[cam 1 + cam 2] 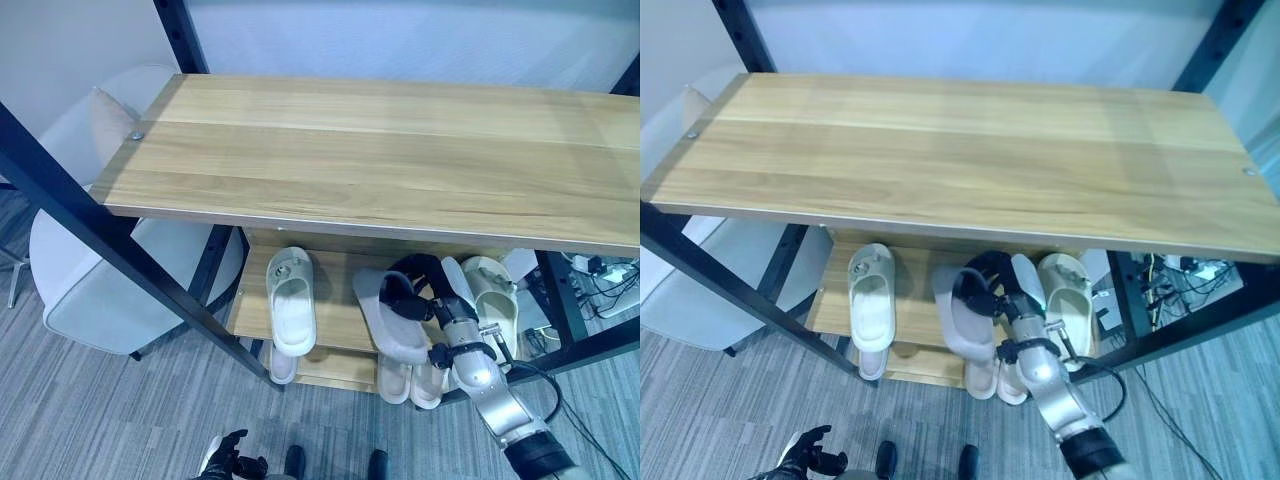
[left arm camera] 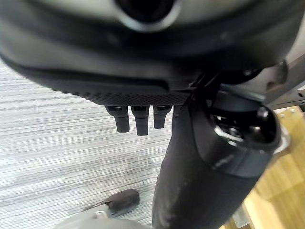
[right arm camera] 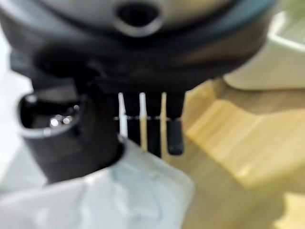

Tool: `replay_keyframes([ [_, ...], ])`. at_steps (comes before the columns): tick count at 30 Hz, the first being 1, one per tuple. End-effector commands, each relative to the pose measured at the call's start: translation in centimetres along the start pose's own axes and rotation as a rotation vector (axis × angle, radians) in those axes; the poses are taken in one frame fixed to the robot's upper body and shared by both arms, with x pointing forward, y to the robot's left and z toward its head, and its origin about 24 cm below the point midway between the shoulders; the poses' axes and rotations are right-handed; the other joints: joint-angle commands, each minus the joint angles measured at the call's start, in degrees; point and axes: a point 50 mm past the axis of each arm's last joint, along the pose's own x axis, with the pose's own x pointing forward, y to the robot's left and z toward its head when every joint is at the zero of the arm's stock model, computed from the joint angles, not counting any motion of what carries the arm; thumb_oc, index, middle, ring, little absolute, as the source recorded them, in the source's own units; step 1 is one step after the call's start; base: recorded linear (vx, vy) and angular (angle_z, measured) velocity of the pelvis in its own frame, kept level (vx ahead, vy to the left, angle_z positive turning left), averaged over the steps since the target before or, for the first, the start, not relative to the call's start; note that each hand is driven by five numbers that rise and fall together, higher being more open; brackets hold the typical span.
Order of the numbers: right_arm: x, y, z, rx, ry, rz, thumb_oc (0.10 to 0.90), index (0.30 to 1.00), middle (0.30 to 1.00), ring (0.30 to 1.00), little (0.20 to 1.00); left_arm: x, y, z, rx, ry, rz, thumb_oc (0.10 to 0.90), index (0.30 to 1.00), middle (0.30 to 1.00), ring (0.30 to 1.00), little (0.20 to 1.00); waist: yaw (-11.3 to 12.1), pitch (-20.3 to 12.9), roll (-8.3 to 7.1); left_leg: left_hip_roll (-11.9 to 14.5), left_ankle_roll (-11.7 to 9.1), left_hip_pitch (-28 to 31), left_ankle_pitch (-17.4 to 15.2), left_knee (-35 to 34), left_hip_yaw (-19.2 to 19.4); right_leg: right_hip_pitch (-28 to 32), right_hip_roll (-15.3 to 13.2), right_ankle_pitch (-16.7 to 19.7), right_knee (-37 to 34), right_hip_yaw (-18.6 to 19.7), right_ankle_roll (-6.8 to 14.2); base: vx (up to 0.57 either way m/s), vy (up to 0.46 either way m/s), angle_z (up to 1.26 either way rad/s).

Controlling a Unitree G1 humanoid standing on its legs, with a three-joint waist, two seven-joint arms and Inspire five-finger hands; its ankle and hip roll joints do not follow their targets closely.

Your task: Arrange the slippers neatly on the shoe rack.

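1. I had the right hand under the top board of the shoe rack, at its middle shelf, with the fingers curled round the toe end of a grey-white slipper; the right wrist view showed the thumb and fingers clamped on pale slipper material.
2. The held slipper sat tilted, its sole lifted off the wood. So I judged the step in hand as taking it off the shelf.
3. Just past the fingers on the outer side stood a cream slipper. Well away on the thumb side a white slipper lay straight along the shelf.
4. Below the fingers, more slipper heels poked out from the lower shelf.
5. My left hand hung low over the grey floor, fingers loosely bent and holding nothing.
6. Next move, as I read it: keep hold of the slipper and lift it out, away from the shelf, without knocking its neighbour.
7. I could read no brand, label or writing on any slipper or on the rack.
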Motion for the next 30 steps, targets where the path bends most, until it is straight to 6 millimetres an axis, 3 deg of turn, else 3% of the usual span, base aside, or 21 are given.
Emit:
replay_keyframes([
  [1,0.0,-3.4,5.9,-0.005,-0.343,-0.100,0.400,0.300,0.300,0.300,0.300,-0.9,-0.7,-3.4,0.082,0.124,-0.033,0.800,0.900,0.900,0.900,0.900,-0.5,-1.2,-0.87,-3.3,0.5,2.4,-4.1,0.2,-0.9,5.2,-1.0,-6.2,0.7,0.6,5.2,-0.05,-0.004,-0.01],
  [6,-1.8,-3.2,6.2,-0.034,-0.380,-0.010,0.400,0.300,0.300,0.300,0.300,-0.8,-0.4,-3.2,0.012,0.112,-0.026,0.800,0.900,0.900,0.900,0.900,-1.4,-1.5,-1.00,-3.3,0.6,3.3,-4.1,0.2,-0.4,6.0,-0.9,-6.3,1.3,0.7,5.0,-0.05,0.001,-0.01],
  [9,-3.2,-2.9,5.0,-0.022,-0.329,0.056,0.400,0.300,0.300,0.300,0.300,-0.8,0.1,-3.2,-0.047,0.106,-0.008,0.800,0.900,0.900,0.900,0.900,-1.9,-2.1,-0.97,-3.2,0.7,4.5,-4.2,0.2,-0.3,6.4,-0.7,-7.1,2.6,0.7,4.6,-0.04,-0.004,0.01],
  [11,-4.8,-2.5,4.2,-0.015,-0.297,0.137,0.400,0.300,0.300,0.300,0.300,-1.1,0.5,-4.1,-0.107,0.120,0.008,0.800,0.900,0.900,0.900,0.900,-1.9,-2.6,-1.13,-3.0,0.5,5.5,-4.1,0.2,0.0,7.2,-0.6,-7.8,3.3,0.3,4.5,-0.03,-0.016,0.01],
  [15,-5.9,-2.2,3.2,0.014,-0.245,0.207,0.400,0.300,0.300,0.300,0.300,-1.4,1.2,-5.1,-0.166,0.154,0.036,0.800,0.900,0.900,0.900,0.900,-1.7,-3.3,-1.44,-2.6,0.2,6.7,-4.0,0.2,0.2,8.2,-0.6,-8.5,4.1,-0.3,4.3,-0.01,-0.030,-0.02],
  [19,-8.1,-1.6,2.2,0.113,-0.178,0.339,0.400,0.300,0.300,0.300,0.300,-1.8,2.6,-6.3,-0.387,0.176,0.125,0.800,0.900,0.900,0.900,0.900,-1.4,-3.2,-1.76,-1.6,-0.3,8.3,-3.4,1.4,-0.4,9.7,-0.2,-10.2,6.8,-1.6,3.4,-0.02,-0.079,0.06],
  [21,-8.5,-1.0,1.6,0.153,-0.144,0.373,0.400,0.300,0.300,0.300,0.300,-1.6,3.5,-5.6,-0.483,0.129,0.172,0.800,0.900,0.900,0.900,0.900,-1.2,-2.1,-2.04,-1.1,-0.7,7.9,-3.9,3.7,-0.7,9.7,-0.2,-11.4,9.1,-2.5,2.9,-0.06,-0.078,0.10],
  [24,-8.8,-0.3,1.1,0.190,-0.119,0.397,0.400,0.300,0.300,0.300,0.300,-1.1,5.5,-3.8,-0.628,0.038,0.273,0.800,0.900,0.900,0.900,0.900,-1.1,2.1,-2.70,-0.9,-1.5,4.7,-5.3,10.2,-0.9,8.4,-1.2,-13.8,14.7,-5.0,2.3,-0.21,-0.070,0.28],
  [25,-8.9,-0.1,0.7,0.179,-0.102,0.413,0.400,0.300,0.300,0.300,0.300,-0.8,6.5,-2.3,-0.688,-0.028,0.313,0.800,0.900,0.900,0.900,0.900,-1.3,4.8,-2.85,-0.8,-1.8,1.3,-6.0,15.2,-0.9,5.4,-2.6,-14.4,20.1,-6.7,1.9,-0.29,-0.042,0.63],
  [26,-8.9,0.0,0.7,0.179,-0.103,0.412,0.400,0.300,0.300,0.300,0.300,-0.8,6.5,-2.2,-0.689,-0.029,0.314,0.800,0.900,0.900,0.900,0.900,-1.4,4.7,-2.91,-0.8,-1.7,0.7,-6.2,15.8,-1.0,4.9,-2.7,-14.7,20.6,-6.8,1.9,-0.39,-0.010,0.81],
  [27,-8.6,0.0,0.6,0.161,-0.106,0.417,0.400,0.300,0.300,0.300,0.300,-0.5,7.6,-0.1,-0.732,-0.117,0.355,0.800,0.900,0.900,0.900,0.900,-2.0,7.4,-2.77,-0.5,-1.5,-4.0,-7.3,21.5,-1.0,0.3,-4.1,-15.8,26.6,-7.5,1.4,-0.28,0.011,0.87],
  [30,-7.7,-0.2,0.7,0.140,-0.131,0.406,0.400,0.300,0.300,0.300,0.300,-0.3,9.3,2.1,-0.798,-0.210,0.415,0.800,0.900,0.900,0.900,0.900,-2.5,9.9,-2.27,0.1,-0.9,-10.4,-9.0,28.7,-1.1,-5.6,-5.2,-17.4,33.4,-7.6,0.7,-0.28,0.038,0.35],
])
